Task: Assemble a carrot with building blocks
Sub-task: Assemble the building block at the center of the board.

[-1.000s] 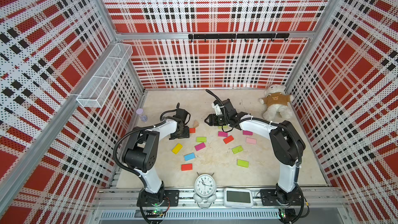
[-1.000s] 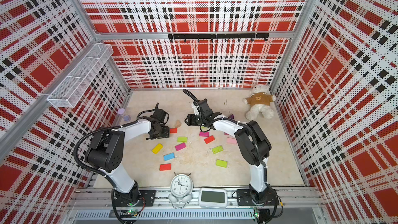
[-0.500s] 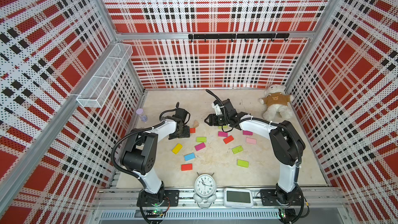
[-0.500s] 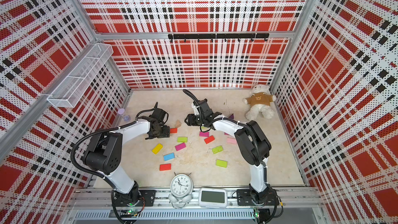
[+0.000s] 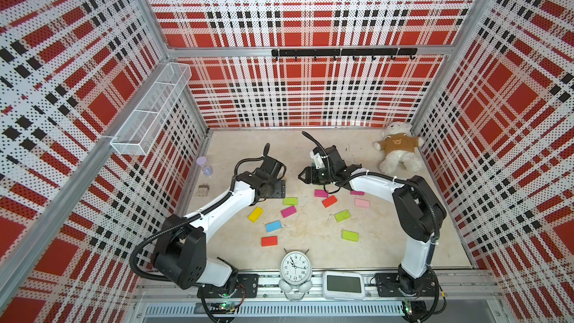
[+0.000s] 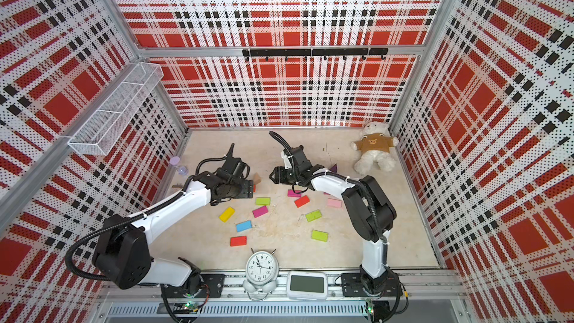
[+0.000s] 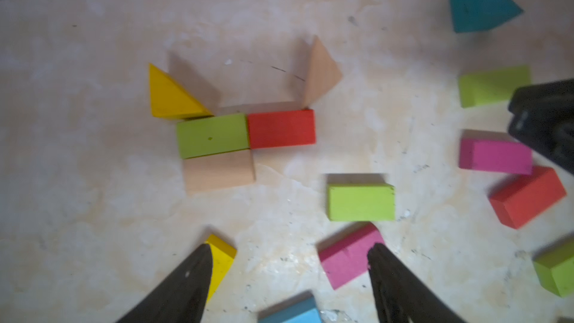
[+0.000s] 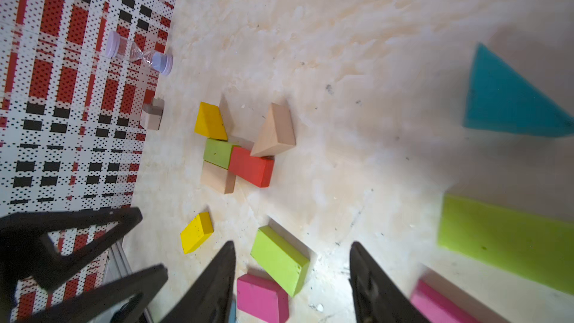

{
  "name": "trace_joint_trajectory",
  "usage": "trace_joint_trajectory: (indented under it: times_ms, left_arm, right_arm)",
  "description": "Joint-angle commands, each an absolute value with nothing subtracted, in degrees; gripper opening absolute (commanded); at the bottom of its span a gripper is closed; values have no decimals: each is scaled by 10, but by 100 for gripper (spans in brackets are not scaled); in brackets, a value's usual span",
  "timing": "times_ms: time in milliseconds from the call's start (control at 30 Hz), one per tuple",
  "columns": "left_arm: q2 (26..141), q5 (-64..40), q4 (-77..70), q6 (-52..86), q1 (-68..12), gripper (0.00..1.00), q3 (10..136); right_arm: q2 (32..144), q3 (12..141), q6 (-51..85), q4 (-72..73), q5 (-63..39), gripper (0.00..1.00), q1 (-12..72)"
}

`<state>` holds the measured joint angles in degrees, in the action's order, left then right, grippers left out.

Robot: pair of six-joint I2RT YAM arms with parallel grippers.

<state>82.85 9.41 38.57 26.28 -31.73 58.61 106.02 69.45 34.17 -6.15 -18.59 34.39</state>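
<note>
Building blocks lie on the beige floor. A cluster shows in the left wrist view: yellow wedge (image 7: 174, 97), lime block (image 7: 212, 135), red block (image 7: 281, 128), tan block (image 7: 219, 170) and tan wedge (image 7: 320, 73), all touching. My left gripper (image 7: 290, 253) (image 5: 273, 186) hangs open above the floor near the cluster, holding nothing. My right gripper (image 8: 292, 245) (image 5: 302, 177) is open and empty too, above a loose lime block (image 8: 279, 259). Loose blocks spread toward the front: yellow (image 5: 255, 214), blue (image 5: 273, 226), magenta (image 5: 288, 211), red (image 5: 269, 241). A teal wedge (image 8: 509, 104) lies apart.
A teddy bear (image 5: 397, 150) sits at the back right corner. An alarm clock (image 5: 295, 264) and a white timer (image 5: 343, 284) stand at the front edge. An hourglass (image 5: 205, 166) and a tan plug cube (image 5: 203, 190) lie by the left wall. A wire basket (image 5: 152, 110) hangs there.
My left gripper has opened wider, risen and shifted sideways, and in a top view it now covers the cluster's red block. The right gripper's jaws have spread a little; that arm stays put.
</note>
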Motion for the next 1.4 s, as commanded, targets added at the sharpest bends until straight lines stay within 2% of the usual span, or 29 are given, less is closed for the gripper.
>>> trace_joint_trajectory:
  times_ms: [0,267,633,1067,1233,1367]
  left_arm:
    - [853,99,378,300,-359,82,590]
    - [961,99,368,303,-398,85,636]
    - [1034,109,358,304,-398,86,663]
    - [1071,111,346,315,-377,72,673]
    - [1070,110,340,324,-358,64,660]
    - [1058,108,332,331,-338,64,643]
  right_arm:
    - [1004,664,349,-33,-182,62,316]
    - [952,602,342,-33,-174,65,283]
    - [967,601,353,-11,-184,65,283]
    - [990,615,359,-7,-193,65,283]
    - [997,620,363,-5,-198,65,284]
    - [1003,622,368,-1,-205,64,284]
